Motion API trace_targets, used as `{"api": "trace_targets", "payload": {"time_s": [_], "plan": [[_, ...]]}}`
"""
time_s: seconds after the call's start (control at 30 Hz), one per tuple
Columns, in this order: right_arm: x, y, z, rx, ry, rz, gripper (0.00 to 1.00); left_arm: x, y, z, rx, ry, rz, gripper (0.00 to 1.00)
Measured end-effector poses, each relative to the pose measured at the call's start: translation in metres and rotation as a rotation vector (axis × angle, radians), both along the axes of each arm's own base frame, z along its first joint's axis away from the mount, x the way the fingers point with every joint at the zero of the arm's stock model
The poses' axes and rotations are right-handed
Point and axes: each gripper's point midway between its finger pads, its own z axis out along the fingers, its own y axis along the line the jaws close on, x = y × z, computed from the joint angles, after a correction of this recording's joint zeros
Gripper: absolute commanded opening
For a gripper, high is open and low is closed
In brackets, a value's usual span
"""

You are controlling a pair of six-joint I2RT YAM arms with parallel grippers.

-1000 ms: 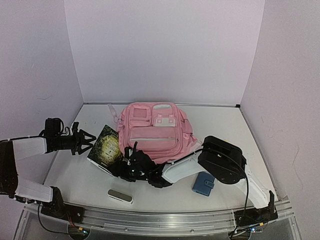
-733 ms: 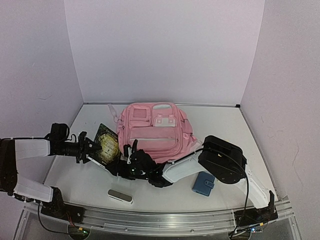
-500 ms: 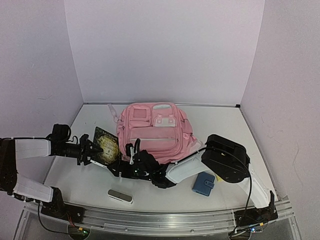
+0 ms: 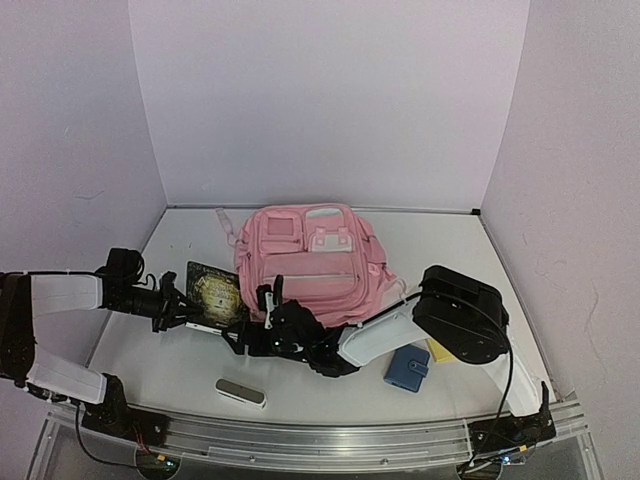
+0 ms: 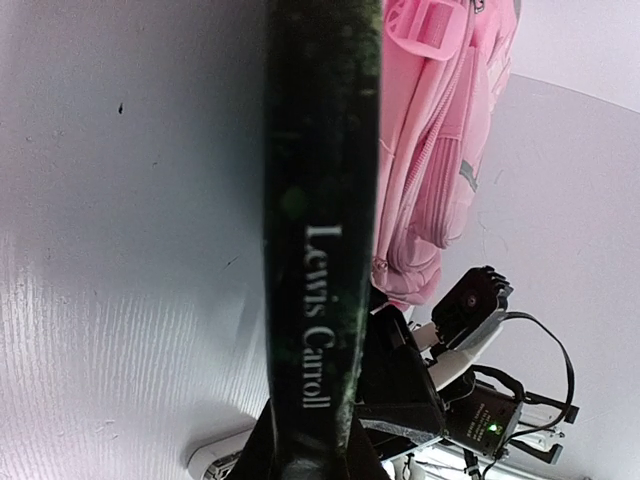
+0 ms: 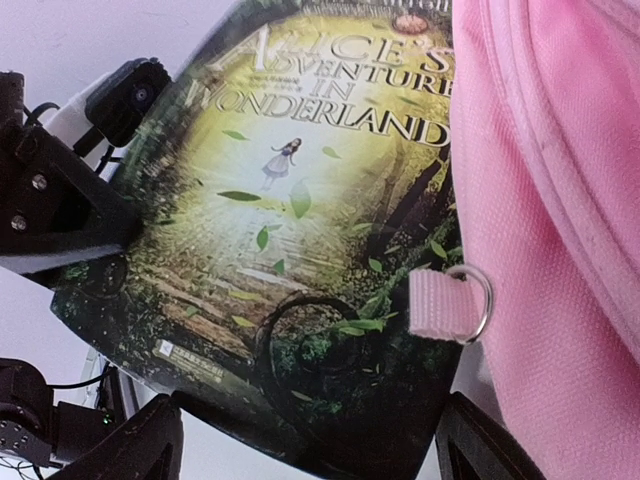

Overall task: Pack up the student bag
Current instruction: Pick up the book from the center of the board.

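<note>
The pink student bag point(image 4: 310, 262) lies flat at the centre of the white table point(image 4: 450, 260), its front pockets facing up. Against its left side leans a dark green book point(image 4: 213, 295), Alice's Adventures in Wonderland, tilted with its cover showing. The left gripper point(image 4: 183, 308) reaches in from the left of the frame and is clamped on the book's spine. The right gripper point(image 4: 258, 320) sits just below the book, its fingers point(image 6: 135, 445) spread wide and holding nothing. A blue wallet point(image 4: 407, 368) lies at lower right and a grey case point(image 4: 241, 392) at lower centre.
</note>
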Motion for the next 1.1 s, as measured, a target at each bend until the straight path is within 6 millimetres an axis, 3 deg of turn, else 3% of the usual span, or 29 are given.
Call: {"api": "trace_targets", "payload": {"time_s": [0.1, 0.23, 0.4, 0.53, 0.67, 0.83, 1.0, 1.1], "plan": [[-0.003, -0.006, 0.013, -0.008, -0.016, 0.001, 0.95, 0.003, 0.004, 0.008, 0.034, -0.020, 0.021, 0.00], [-0.008, -0.020, 0.049, -0.004, -0.053, 0.006, 0.98, 0.006, 0.012, 0.029, 0.095, -0.082, 0.055, 0.00], [-0.007, -0.042, 0.118, -0.014, -0.153, -0.007, 0.98, 0.012, 0.015, 0.083, 0.128, -0.264, 0.040, 0.00], [0.003, -0.068, 0.174, -0.016, -0.233, 0.022, 0.98, 0.013, 0.001, 0.123, 0.099, -0.393, -0.052, 0.00], [0.036, -0.109, 0.200, -0.080, -0.277, 0.049, 0.98, -0.002, -0.038, 0.134, 0.070, -0.440, -0.244, 0.00], [0.064, -0.164, 0.211, -0.170, -0.271, 0.093, 0.98, -0.044, -0.100, 0.130, 0.034, -0.438, -0.546, 0.00], [0.063, -0.216, 0.229, -0.203, -0.263, 0.166, 0.98, -0.090, -0.150, 0.130, -0.011, -0.441, -0.812, 0.00], [0.043, -0.223, 0.228, -0.229, -0.250, 0.245, 0.98, -0.107, -0.169, 0.128, -0.029, -0.435, -0.920, 0.00]]}}
